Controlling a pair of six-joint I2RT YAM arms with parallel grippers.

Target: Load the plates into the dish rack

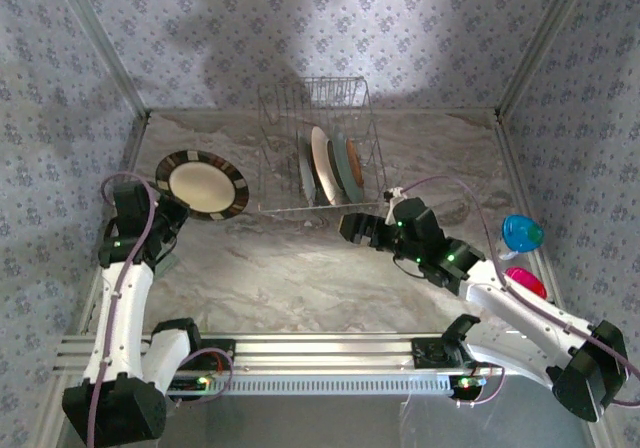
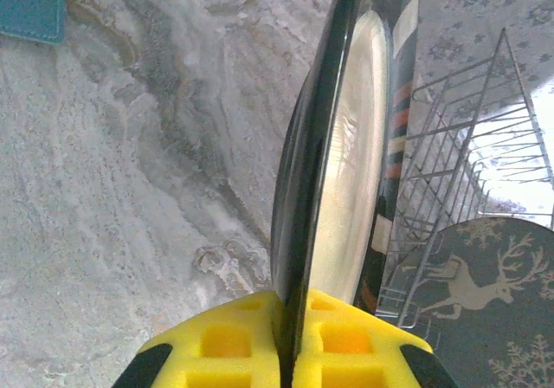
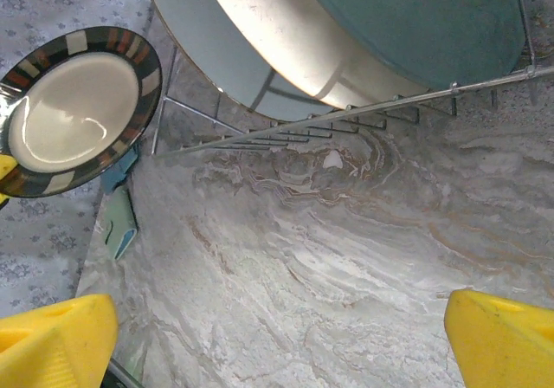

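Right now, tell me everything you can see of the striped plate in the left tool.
The round, glossy, ceramic-looking plate with a dark-brown rim has cream and reddish stripes across that rim and a plain cream centre. It looks clean and unbroken. The left tool is shut on its rim. The plate is left of the silvery wire dish rack, apart from it and not yet loaded.

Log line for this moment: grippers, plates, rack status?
left gripper shut on dark-brown striped-rim round plate, left of silvery wire dish rack | right gripper open, empty, near rack front | rack: four plates standing
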